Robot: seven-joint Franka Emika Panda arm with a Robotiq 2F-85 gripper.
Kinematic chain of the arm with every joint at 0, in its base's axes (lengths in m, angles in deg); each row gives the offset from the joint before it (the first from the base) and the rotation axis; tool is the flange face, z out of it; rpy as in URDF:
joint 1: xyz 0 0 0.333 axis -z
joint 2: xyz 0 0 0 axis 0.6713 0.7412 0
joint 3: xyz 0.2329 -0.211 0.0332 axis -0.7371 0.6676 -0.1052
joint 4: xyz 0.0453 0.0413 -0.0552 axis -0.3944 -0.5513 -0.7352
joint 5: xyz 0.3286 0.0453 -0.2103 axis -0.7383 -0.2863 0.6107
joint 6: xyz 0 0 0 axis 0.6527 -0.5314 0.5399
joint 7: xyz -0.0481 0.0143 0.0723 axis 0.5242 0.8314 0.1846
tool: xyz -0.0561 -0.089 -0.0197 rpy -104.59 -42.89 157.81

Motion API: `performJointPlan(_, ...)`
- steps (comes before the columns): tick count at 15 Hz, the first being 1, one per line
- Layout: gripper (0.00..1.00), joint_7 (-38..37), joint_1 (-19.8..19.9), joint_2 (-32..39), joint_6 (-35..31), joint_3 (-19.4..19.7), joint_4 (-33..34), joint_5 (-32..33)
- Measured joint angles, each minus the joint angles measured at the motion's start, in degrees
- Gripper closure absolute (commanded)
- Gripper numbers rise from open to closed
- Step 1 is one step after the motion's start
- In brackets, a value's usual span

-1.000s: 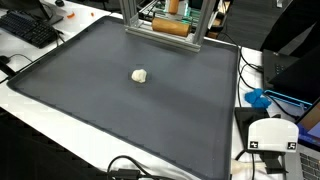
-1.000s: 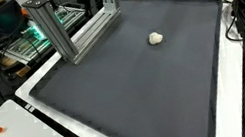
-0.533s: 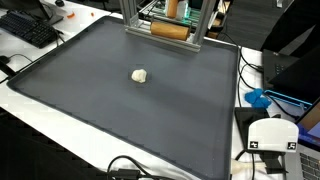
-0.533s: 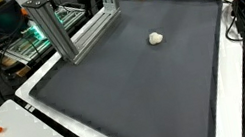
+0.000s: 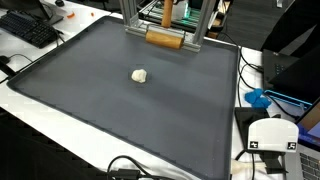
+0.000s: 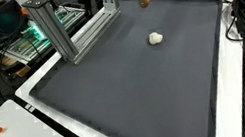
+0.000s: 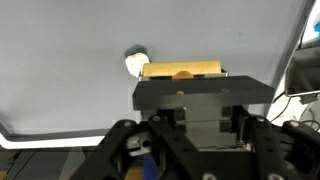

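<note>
While a white table (image 5: 40, 130) borders the dark mat (image 5: 100, 110), the gripper (image 7: 184, 74) clamps a wooden cylinder (image 5: 165, 39).

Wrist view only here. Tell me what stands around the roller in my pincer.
Observer: A white lump shows close by the wooden roller, on the dark mat.
Operator: Place the white lump for me.
Observer: The white lump lies alone near the mat's middle, beside the roller in this view.
Operator: Report anything off the mat.
Observer: A black keyboard sits beyond one corner of the mat.
</note>
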Motion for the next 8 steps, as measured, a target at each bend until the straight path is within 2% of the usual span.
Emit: performJointPlan(8, 0.65, 0.05, 1.32, 9.52, -1.81, 2.12, 4.78, 5.23)
